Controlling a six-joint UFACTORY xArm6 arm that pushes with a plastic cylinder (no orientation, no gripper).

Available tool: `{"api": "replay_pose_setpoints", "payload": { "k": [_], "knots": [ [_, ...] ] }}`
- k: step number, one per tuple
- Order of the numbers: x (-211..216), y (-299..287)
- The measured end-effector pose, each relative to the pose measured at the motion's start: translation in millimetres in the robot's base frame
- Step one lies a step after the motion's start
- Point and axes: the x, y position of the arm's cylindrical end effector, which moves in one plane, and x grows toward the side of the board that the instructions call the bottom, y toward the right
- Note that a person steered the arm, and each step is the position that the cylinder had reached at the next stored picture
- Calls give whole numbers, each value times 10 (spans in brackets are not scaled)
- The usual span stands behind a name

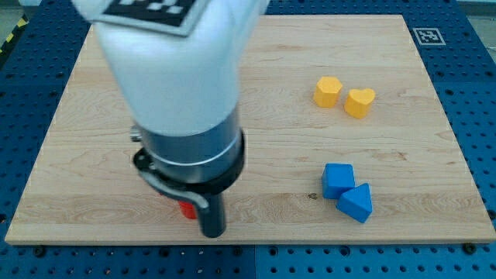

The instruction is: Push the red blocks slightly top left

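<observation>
My tip (212, 232) down on the table (279, 93) near the view's bottom, just right of a red block (187, 208) mostly hidden under the arm; no gripper here, only a rod. Farther right, 2 blue blocks (338, 180) (356, 202) touching; above them, 2 yellow blocks (327, 91) (359, 102) side by side. Black-and-white marker tags on the arm (151, 9) and past the table's top right corner (425, 36), no readable writing.

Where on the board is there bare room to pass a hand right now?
Bare wood runs between the arm and the yellow blocks, and along the view's bottom between the rod and the blue cube and blue wedge. It is crowded at bottom left, where a red block peeks out; my tip is in view.
</observation>
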Motion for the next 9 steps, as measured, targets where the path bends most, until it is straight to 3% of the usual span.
{"api": "replay_pose_setpoints", "payload": {
  "k": [9],
  "knots": [
    [-482, -766]
  ]
}}
